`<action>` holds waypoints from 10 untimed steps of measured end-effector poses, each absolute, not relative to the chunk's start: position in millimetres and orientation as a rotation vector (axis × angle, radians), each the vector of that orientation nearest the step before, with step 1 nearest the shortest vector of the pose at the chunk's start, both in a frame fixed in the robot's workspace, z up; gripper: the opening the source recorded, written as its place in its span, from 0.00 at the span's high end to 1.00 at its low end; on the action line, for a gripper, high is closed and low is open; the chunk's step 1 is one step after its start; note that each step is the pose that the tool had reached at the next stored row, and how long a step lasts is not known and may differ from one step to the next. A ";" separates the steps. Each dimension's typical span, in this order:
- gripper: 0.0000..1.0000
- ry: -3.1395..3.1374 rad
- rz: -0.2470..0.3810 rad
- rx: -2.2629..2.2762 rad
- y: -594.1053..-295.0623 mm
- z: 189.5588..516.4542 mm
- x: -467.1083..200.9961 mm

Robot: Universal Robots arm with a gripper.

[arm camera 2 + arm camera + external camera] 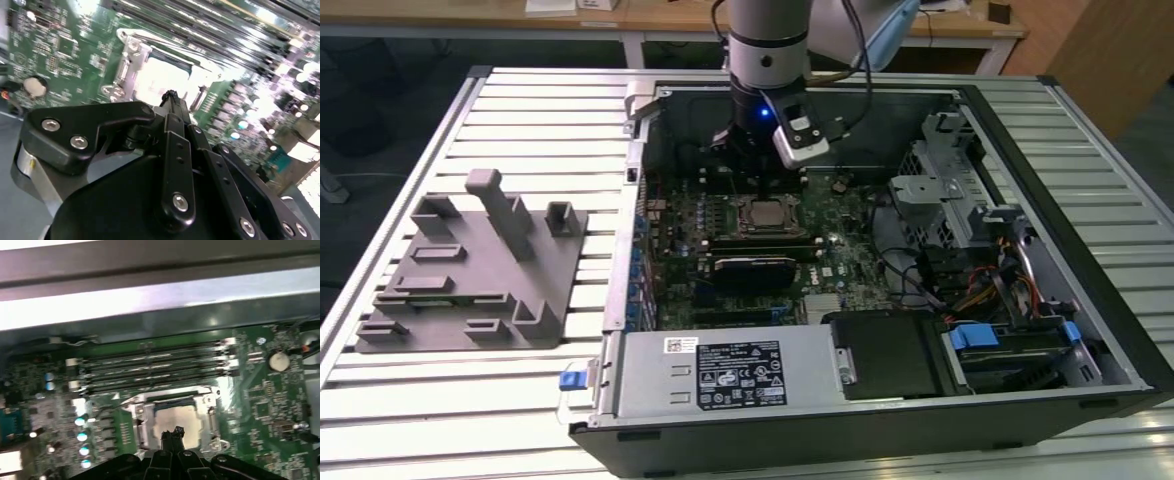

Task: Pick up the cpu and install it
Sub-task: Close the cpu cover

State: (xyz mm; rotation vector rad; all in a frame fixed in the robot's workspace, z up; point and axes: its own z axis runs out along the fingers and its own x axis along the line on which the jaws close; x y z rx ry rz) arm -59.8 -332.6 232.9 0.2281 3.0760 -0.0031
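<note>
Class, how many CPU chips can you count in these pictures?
1. The cpu lies in the socket on the motherboard, inside the computer case, close by the gripper. No other is hidden under the arm.

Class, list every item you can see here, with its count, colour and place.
Table: one, pale grey slats, under everything.
Computer case: one, black, open, on the table.
Motherboard: one, green, inside the case.
cpu: one, silver-grey, in the motherboard's socket.
Plastic block: one, grey, on the table, exterior view's left of the case.
Labelled metal box: one, silver, case's near edge.
Robot arm: one, grey, above the case.
End effector: one, black, shut, over the cpu.
</note>
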 end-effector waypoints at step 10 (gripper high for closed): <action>0.89 3.076 -0.004 0.228 -332.6 244.2 -49.7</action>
